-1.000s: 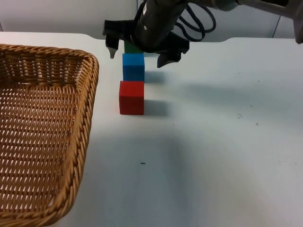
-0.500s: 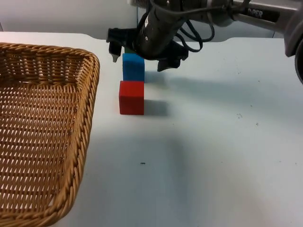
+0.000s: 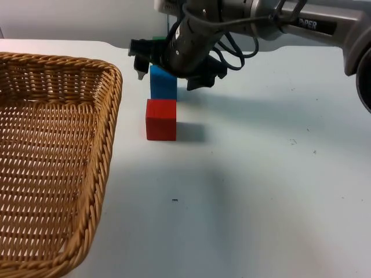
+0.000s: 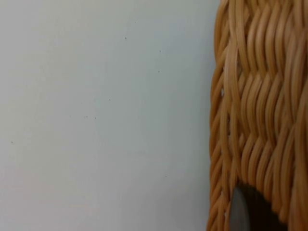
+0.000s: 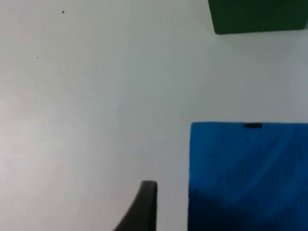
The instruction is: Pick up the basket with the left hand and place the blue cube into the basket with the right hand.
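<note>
Right claw (image 3: 170,75) spread wide astride blue cube (image 3: 163,83) | left claw on basket (image 3: 52,150), grip unclear

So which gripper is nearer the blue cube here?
The right. The right gripper hangs open over the blue cube, a finger on either side. The left gripper is away at the basket rim.

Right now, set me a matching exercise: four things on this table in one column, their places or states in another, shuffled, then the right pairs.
Things:
1. blue cube
2. red cube
3. green cube
4. basket

Places or states:
A. woven, at the table's left side
B. between the open fingers of the right tool
C. nearest the camera in the row of cubes
D. behind the blue cube, toward the wall

Pairs: 1-B, 2-C, 3-D, 4-A
</note>
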